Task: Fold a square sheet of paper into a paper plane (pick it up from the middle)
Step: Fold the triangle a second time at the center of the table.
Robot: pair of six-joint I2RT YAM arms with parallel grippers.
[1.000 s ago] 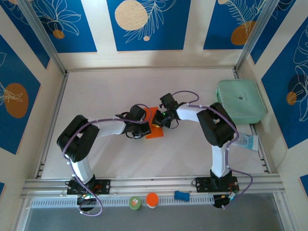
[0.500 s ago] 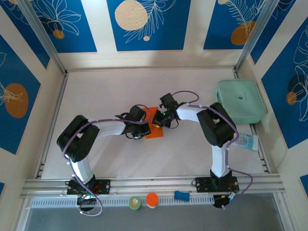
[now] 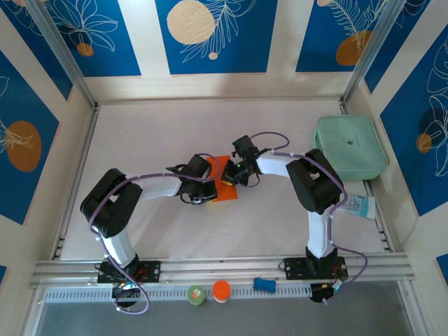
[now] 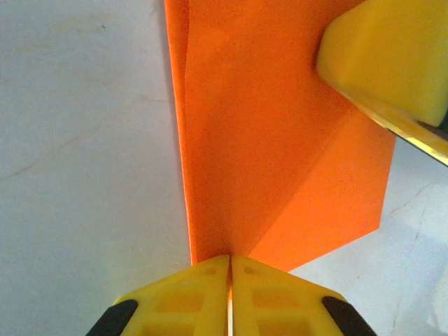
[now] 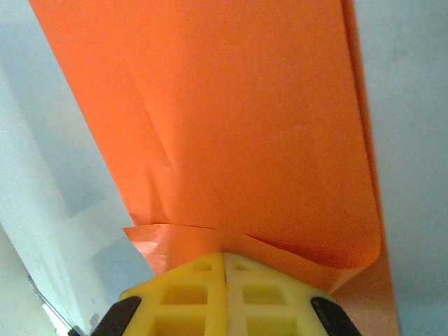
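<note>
Two claws are at the orange paper point(image 4: 266, 140): the left claw point(image 4: 229, 280), fingers slightly apart, is at its creased edge; the right claw point(image 5: 224, 269), fingers pressed together, is gripping a curled edge. Paper is lying part-folded at the middle of the table point(image 3: 154, 133), well apart from the green case point(image 3: 350, 147).

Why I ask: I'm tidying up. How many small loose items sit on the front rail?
3, left to right: a green round piece, an orange disc, a blue piece. More may be hidden.
</note>
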